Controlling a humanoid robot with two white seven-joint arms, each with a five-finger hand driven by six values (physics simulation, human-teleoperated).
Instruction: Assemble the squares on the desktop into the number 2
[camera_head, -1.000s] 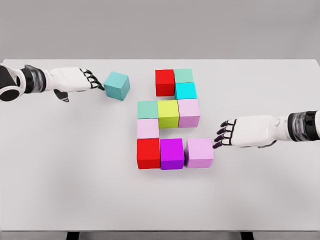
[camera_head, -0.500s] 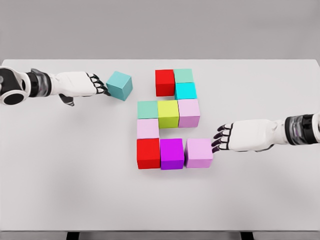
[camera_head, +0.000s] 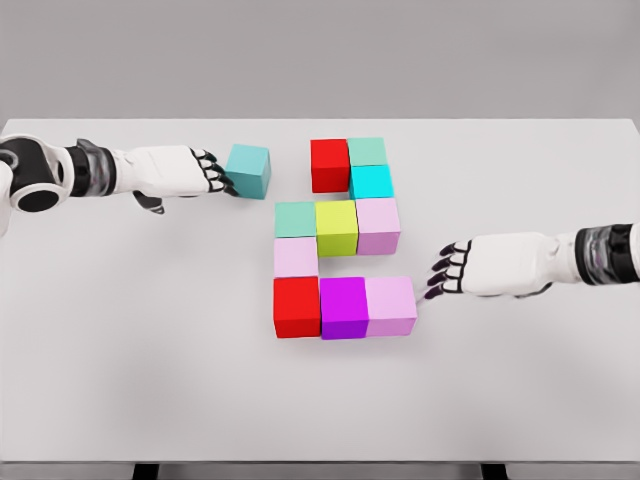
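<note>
Now the teal cube (camera_head: 248, 170) sits apart, left of the red cube (camera_head: 329, 165) heading the block figure — bare surface (camera_head: 150, 330) all round. Left hand (camera_head: 180, 172) fingers touch its left face, grasping nothing. Right hand (camera_head: 495, 265) fingers relaxed, just right of the pink cube (camera_head: 390, 306).

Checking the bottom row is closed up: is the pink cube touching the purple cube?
Touching. The head view shows the pink cube flush against the purple cube, with no table visible between them.
</note>
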